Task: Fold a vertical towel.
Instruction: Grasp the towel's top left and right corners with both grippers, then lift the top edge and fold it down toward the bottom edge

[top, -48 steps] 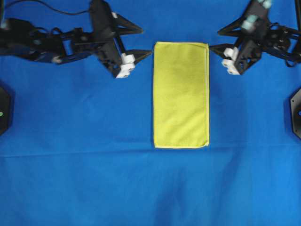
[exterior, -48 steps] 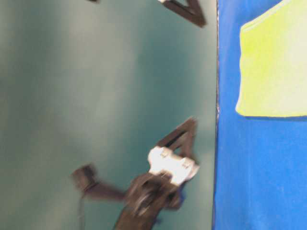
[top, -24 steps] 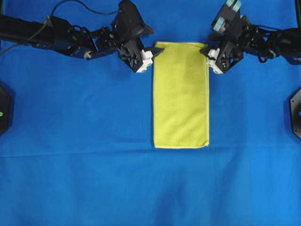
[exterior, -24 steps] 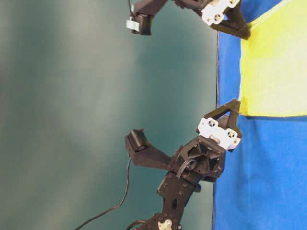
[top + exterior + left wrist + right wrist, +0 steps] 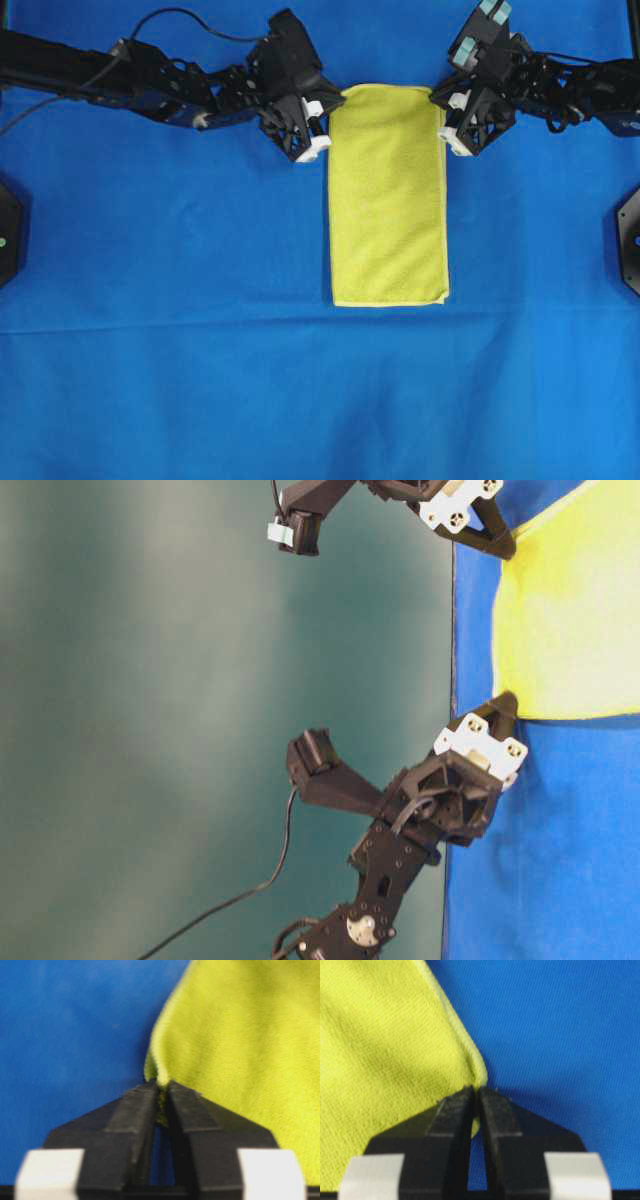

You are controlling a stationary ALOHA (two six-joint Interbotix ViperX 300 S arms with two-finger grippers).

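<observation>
No readable text, label, brand, number or sign appears on anything in these views.

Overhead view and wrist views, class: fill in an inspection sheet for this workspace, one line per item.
Surface: blue cloth, smooth, covers the table.
Job's things: towel, yellow-green, lying lengthwise, unfolded; far corners pinched.
Clutter: nothing seen.
Grippers: left pincer shut on the towel's far left corner; right pincer shut on the far right corner.
Cables: black cable looping along the left arm.
Surroundings: dark mounts at both side edges; teal backdrop in the table-level view.
</observation>
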